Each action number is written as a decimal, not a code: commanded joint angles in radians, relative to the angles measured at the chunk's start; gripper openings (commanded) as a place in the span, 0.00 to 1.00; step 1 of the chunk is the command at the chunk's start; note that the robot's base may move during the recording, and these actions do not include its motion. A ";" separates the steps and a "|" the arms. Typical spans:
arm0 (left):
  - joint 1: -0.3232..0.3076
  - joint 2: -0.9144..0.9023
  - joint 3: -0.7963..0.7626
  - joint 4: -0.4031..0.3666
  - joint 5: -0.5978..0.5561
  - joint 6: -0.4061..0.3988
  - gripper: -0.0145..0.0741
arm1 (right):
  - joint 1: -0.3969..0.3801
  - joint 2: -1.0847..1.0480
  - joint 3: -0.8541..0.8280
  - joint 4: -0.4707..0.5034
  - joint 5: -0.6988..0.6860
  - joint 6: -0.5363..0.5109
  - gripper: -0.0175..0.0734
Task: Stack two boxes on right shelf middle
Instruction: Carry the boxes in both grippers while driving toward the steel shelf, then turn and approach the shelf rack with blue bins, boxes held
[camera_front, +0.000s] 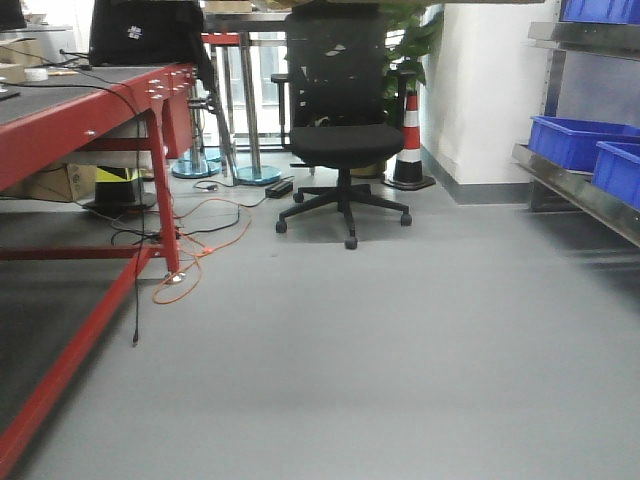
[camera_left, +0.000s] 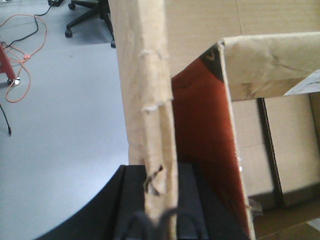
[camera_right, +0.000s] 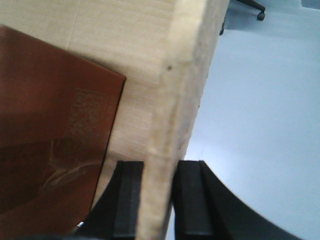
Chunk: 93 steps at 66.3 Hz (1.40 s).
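Grey floor (camera_front: 380, 350) stretches ahead with the shelf (camera_front: 585, 195) off to the right — my left claw (camera_left: 160, 192) and right claw (camera_right: 160, 192) each pinch a cardboard box (camera_left: 145, 75) wall, so I judge we're mid-carry; next, turn toward its middle level.

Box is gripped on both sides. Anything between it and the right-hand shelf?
Nothing visible on the bare grey floor between the brown cardboard box and the metal shelf. The black office chair and striped traffic cone stand farther back, roughly straight ahead. Blue plastic bins already occupy the visible shelf level.
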 joint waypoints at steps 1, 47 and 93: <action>0.002 -0.010 -0.009 0.017 -0.072 0.002 0.04 | -0.003 -0.017 -0.016 0.002 -0.031 -0.020 0.03; 0.002 -0.010 -0.009 0.017 -0.072 0.002 0.04 | -0.003 -0.017 -0.016 0.002 -0.031 -0.020 0.03; 0.002 -0.010 -0.009 0.017 -0.072 0.002 0.04 | -0.003 -0.017 -0.016 0.002 -0.031 -0.020 0.03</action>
